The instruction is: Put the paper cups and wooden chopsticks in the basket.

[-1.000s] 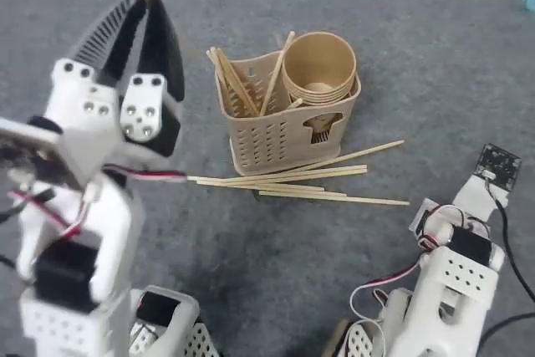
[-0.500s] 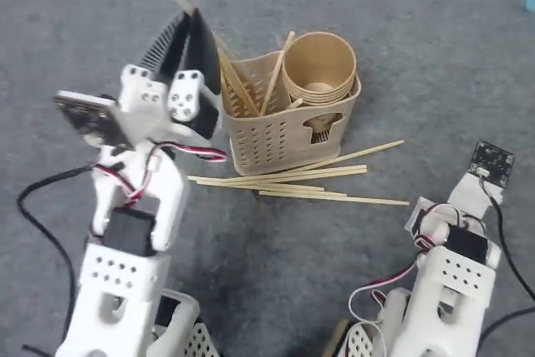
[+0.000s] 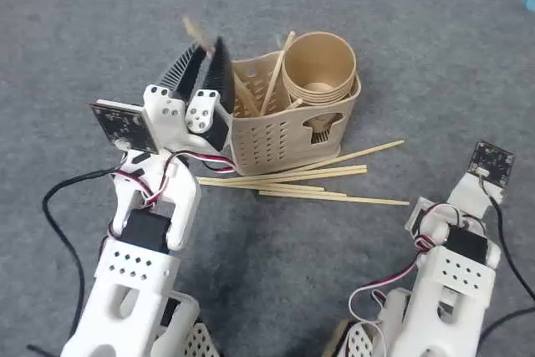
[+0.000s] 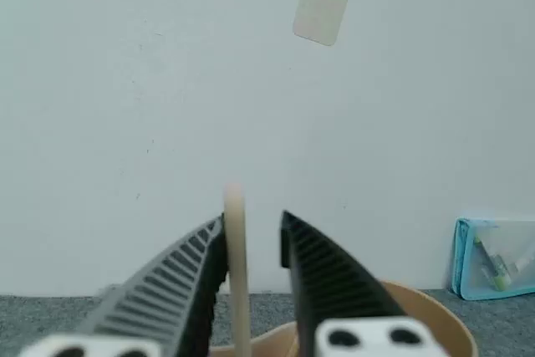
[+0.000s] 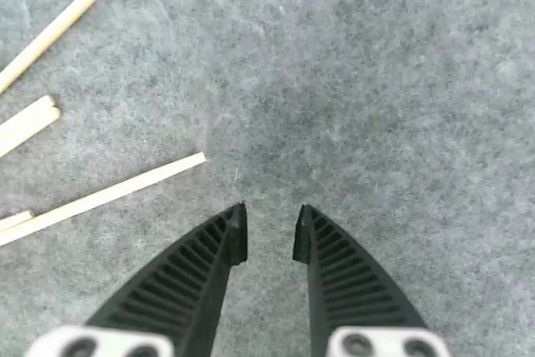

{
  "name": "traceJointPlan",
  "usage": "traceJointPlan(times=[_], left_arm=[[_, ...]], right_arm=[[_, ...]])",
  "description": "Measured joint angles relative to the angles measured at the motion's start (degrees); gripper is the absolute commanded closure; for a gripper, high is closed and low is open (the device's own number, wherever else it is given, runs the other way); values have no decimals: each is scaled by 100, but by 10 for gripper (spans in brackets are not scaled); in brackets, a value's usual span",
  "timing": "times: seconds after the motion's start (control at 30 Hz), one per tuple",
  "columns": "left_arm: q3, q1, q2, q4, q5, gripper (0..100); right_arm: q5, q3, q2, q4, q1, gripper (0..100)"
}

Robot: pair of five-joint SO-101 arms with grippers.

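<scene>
A beige slotted basket stands mid-table, holding stacked paper cups and several chopsticks. My left gripper hovers at the basket's left rim, opening around a wooden chopstick that points up and away. In the left wrist view the chopstick lies against one finger, above a cup rim. Several loose chopsticks lie on the carpet in front of the basket. My right gripper is open just above the carpet, with chopstick ends beside it and nothing between its fingers.
The right arm is folded back at the near right. Grey carpet covers the table, and a white wall runs along its far edge. A light blue pouch sits at the far right.
The left arm has swung right and down from the left side to the basket's left rim, carrying the chopstick. The right arm has hardly moved.
</scene>
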Motion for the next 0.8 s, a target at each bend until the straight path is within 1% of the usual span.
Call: traceJointPlan(times=[0.17,0.37,0.6,0.7,0.8], left_arm=[[-695,-9,0,1143,18,784],[-1908,-536,0,2620,18,787],[-3218,-1925,-18,4695,18,787],[-3358,-2462,-26,5389,18,787],[-3279,-2901,-26,5837,18,787]], right_arm=[[0,0,0,0,0,897],[0,0,0,0,0,897],[0,0,0,0,-9,895],[0,26,0,0,-141,893],[0,123,0,-18,-369,893]])
